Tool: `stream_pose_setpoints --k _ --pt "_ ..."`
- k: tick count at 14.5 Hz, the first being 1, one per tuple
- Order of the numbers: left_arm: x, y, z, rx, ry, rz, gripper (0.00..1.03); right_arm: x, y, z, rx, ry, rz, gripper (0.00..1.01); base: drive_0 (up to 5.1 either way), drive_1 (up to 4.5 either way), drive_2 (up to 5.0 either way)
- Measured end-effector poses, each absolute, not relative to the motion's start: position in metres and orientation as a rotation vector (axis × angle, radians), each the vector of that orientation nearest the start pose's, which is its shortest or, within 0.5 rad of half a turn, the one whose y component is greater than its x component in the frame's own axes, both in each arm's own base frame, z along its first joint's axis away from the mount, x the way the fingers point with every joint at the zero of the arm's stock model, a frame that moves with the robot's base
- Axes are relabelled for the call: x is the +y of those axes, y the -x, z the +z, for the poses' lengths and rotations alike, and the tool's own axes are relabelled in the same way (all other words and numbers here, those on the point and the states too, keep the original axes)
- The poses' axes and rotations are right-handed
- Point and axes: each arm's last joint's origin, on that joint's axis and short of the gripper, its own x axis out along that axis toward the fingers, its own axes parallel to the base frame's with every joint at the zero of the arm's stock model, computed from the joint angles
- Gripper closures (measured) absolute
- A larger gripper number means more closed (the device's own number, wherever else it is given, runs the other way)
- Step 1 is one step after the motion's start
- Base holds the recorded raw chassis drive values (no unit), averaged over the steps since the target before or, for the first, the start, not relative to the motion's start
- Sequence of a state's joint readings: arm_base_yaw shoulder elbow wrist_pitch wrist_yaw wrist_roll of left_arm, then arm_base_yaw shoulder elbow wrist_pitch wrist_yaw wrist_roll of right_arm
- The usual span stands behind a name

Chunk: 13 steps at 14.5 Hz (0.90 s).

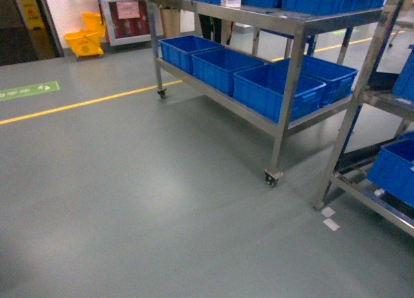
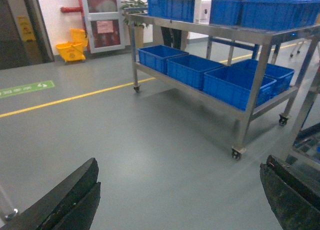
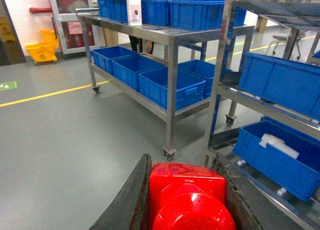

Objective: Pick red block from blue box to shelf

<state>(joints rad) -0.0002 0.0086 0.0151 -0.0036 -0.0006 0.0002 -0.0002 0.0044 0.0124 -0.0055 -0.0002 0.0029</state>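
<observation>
Red block [image 3: 187,197] is pinched between the dark fingers of the right gripper [image 3: 186,202], its round stud facing the right wrist camera; it fills the bottom of that view. The left gripper [image 2: 180,200] is seen with its fingers spread wide apart, nothing between them, above grey floor [image 1: 129,181]. A steel shelf [image 3: 220,90] with perforated posts is seen just right of the held block, dark blue crates [image 3: 280,80] on its tiers. A wheeled steel rack [image 1: 291,72] carrying more blue crates is seen ahead, on the near side of a yellow floor line [image 1: 84,104].
</observation>
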Motion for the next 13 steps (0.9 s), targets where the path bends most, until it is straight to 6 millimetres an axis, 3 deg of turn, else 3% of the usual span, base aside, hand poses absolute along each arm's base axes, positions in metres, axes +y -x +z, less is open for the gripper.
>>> stream_pose_setpoints --k 13 --pt "0.0 -0.0973 0.1676 -0.003 0.0 0.0 0.05 0.0 -0.0972 0.1669 -0.003 -0.003 0.0 0.72 -1.6 -1.61 -1.6"
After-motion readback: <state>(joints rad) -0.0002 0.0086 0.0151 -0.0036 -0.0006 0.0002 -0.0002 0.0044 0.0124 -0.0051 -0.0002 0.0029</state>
